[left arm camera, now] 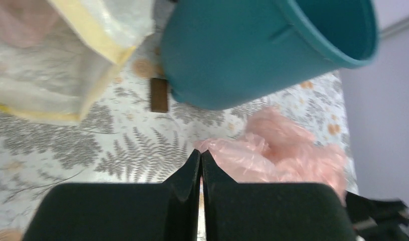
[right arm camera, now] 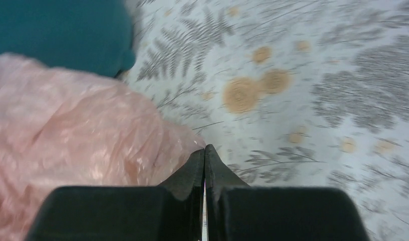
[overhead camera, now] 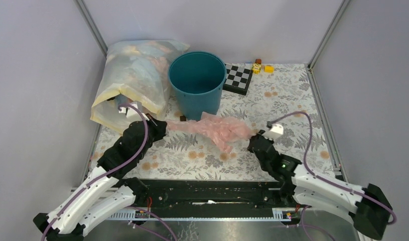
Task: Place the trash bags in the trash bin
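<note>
A pale pink trash bag lies crumpled on the fern-print table just in front of the teal trash bin, stretched between my two grippers. My left gripper is shut at the bag's left end. In the left wrist view the bag runs right up to the closed tips, and the bin stands just beyond. My right gripper is shut at the bag's right end. In the right wrist view the film's edge meets the closed tips, with the bin at top left.
A large clear sack with yellowish edges, stuffed with bags, leans at the back left beside the bin. A small dark block lies by the bin's foot. A checkerboard and small yellow blocks sit at the back. Grey walls enclose the table.
</note>
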### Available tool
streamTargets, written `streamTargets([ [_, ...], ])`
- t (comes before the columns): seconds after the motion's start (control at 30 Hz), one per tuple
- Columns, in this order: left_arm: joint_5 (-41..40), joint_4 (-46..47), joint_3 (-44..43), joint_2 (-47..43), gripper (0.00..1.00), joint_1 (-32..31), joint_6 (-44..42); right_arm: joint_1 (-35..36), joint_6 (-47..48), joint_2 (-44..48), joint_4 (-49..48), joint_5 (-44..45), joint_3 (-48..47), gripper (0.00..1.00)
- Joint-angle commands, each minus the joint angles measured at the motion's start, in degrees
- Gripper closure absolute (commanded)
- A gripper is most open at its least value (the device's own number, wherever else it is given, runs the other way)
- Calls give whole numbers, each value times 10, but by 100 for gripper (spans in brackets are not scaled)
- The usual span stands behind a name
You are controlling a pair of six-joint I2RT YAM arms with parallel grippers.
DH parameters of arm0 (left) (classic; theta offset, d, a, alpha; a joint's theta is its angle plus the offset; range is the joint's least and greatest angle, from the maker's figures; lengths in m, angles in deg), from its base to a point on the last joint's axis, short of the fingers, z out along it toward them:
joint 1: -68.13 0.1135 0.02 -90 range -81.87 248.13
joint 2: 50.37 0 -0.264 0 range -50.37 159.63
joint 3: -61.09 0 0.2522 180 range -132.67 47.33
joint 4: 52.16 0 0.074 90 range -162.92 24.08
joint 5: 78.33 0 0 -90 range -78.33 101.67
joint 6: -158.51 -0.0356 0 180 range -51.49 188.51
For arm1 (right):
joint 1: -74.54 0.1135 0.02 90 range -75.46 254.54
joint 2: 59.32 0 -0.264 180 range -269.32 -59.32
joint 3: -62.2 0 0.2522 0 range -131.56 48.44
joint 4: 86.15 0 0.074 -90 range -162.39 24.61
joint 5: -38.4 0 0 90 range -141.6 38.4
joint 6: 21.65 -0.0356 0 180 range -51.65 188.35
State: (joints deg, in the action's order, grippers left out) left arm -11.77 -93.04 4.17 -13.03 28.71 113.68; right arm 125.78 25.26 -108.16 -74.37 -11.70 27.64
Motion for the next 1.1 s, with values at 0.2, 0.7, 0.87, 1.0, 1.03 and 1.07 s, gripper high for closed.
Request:
streamTargets([
  [0.2,-158,-91,42,-58,100,21,61,1,-223,246,335,247,6,100],
  [0.7,-48,7,94,-44,97,26,0,0,99,112,141,-7,-68,65],
  [0.87,-27,-7,80,8,99,26,-10,1,136,17,72,-198,-90,27],
  [1.0,-35,-14,82,2,99,26,-11,0,156,-68,74,-210,-124,17],
  [1.03,-38,-13,85,-5,99,26,-10,1,164,-87,73,-209,-132,15],
  [1.07,-43,-11,87,-10,99,26,-10,1,172,-109,71,-209,-141,13],
])
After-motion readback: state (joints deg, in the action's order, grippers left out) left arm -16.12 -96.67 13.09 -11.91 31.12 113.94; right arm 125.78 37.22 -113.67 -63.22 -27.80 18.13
